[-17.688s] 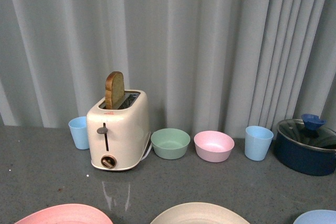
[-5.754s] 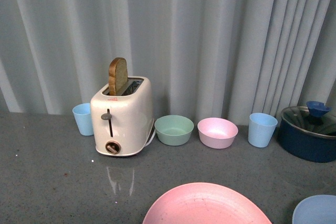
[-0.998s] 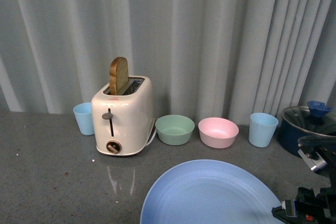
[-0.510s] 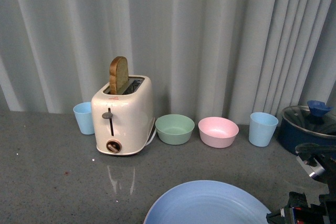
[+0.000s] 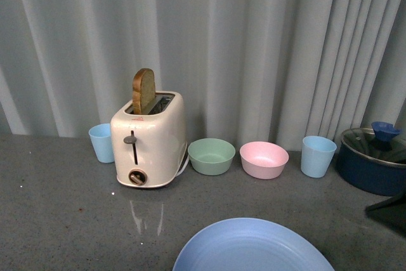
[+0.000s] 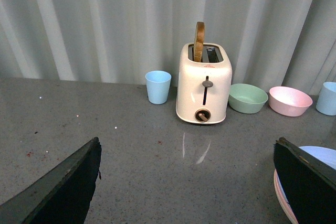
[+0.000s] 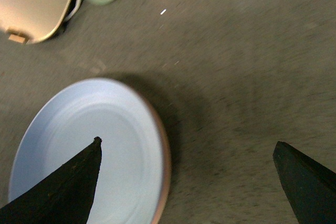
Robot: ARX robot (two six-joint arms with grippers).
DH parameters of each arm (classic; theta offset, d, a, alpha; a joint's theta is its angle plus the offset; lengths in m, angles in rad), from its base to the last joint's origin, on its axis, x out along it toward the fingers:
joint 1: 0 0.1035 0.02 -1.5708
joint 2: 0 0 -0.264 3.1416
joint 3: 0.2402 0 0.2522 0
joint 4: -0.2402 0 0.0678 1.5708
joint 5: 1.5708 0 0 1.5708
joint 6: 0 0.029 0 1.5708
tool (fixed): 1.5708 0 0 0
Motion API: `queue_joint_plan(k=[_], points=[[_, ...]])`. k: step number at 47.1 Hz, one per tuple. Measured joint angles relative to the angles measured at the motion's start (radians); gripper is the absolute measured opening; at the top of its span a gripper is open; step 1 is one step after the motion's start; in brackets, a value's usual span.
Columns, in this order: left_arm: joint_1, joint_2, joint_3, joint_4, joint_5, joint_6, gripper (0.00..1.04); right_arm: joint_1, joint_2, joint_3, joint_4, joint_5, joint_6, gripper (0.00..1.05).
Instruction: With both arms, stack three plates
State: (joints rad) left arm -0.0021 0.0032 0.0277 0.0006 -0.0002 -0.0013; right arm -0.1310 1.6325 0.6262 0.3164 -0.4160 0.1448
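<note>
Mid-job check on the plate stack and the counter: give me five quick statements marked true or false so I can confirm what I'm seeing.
1. The light blue plate is on top of the stack. True.
2. A pink plate's rim shows just under the blue plate. True.
3. The toaster is empty. False: a slice of bread stands up out of its slot.
4. The green bowl sits between the toaster and the pink bowl. True.
5. The right gripper is clamped on the blue plate. False: its fingers are spread wide, holding nothing.
</note>
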Motion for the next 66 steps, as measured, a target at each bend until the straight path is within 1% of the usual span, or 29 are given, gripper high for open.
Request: queue_joint_plan(k=[3,5,10,13,18,19,21,23,25,28,30,32,34,35,38,40,43,44,66], points=[[0.0,0.0,0.0,0.0,0.0,0.0,0.98,-0.049,-0.085,-0.007,-0.021,0.069,0.0,0.97],[0.0,0.0,0.0,0.0,0.0,0.0,0.98,-0.086,-0.169,-0.012,-0.04,0.132,-0.005,0.97],[0.0,0.0,0.0,0.0,0.0,0.0,0.98,-0.124,-0.336,-0.019,-0.077,0.197,-0.019,0.97],[0.0,0.0,0.0,0.0,0.0,0.0,0.98,-0.123,-0.476,-0.022,-0.112,0.246,-0.048,0.97],[0.0,0.0,0.0,0.0,0.0,0.0,0.98,-0.084,-0.679,-0.034,-0.159,0.33,-0.108,0.97],[0.0,0.0,0.0,0.0,0.0,0.0,0.98,-0.075,-0.704,-0.038,-0.166,0.34,-0.114,0.97],[0.0,0.0,0.0,0.0,0.0,0.0,0.98,-0.068,-0.74,-0.058,-0.135,0.319,-0.119,0.94],[0.0,0.0,0.0,0.0,0.0,0.0,0.98,-0.055,-0.788,-0.102,-0.056,0.274,-0.125,0.88],[0.0,0.0,0.0,0.0,0.0,0.0,0.98,-0.031,-0.84,-0.144,-0.026,0.28,-0.13,0.81],[0.0,0.0,0.0,0.0,0.0,0.0,0.98,0.018,-0.919,-0.202,-0.041,0.325,-0.135,0.7],[0.0,0.0,0.0,0.0,0.0,0.0,0.98,0.067,-0.97,-0.237,-0.066,0.385,-0.138,0.63],[0.0,0.0,0.0,0.0,0.0,0.0,0.98,0.111,-1.044,-0.275,-0.11,0.404,-0.14,0.52],[0.0,0.0,0.0,0.0,0.0,0.0,0.98,0.124,-1.096,-0.295,-0.145,0.403,-0.142,0.45],[0.0,0.0,0.0,0.0,0.0,0.0,0.98,0.127,-1.13,-0.312,-0.153,0.404,-0.142,0.4],[0.0,0.0,0.0,0.0,0.0,0.0,0.98,0.127,-1.177,-0.342,-0.151,0.412,-0.142,0.29],[0.0,0.0,0.0,0.0,0.0,0.0,0.98,0.127,-1.204,-0.362,-0.146,0.415,-0.142,0.2],[0.0,0.0,0.0,0.0,0.0,0.0,0.98,0.127,-1.231,-0.401,-0.14,0.415,-0.142,0.04],[0.0,0.0,0.0,0.0,0.0,0.0,0.98,0.128,-1.235,-0.41,-0.139,0.415,-0.146,0.02],[0.0,0.0,0.0,0.0,0.0,0.0,0.98,0.128,-1.358,-0.534,-0.138,0.415,-0.145,0.03]])
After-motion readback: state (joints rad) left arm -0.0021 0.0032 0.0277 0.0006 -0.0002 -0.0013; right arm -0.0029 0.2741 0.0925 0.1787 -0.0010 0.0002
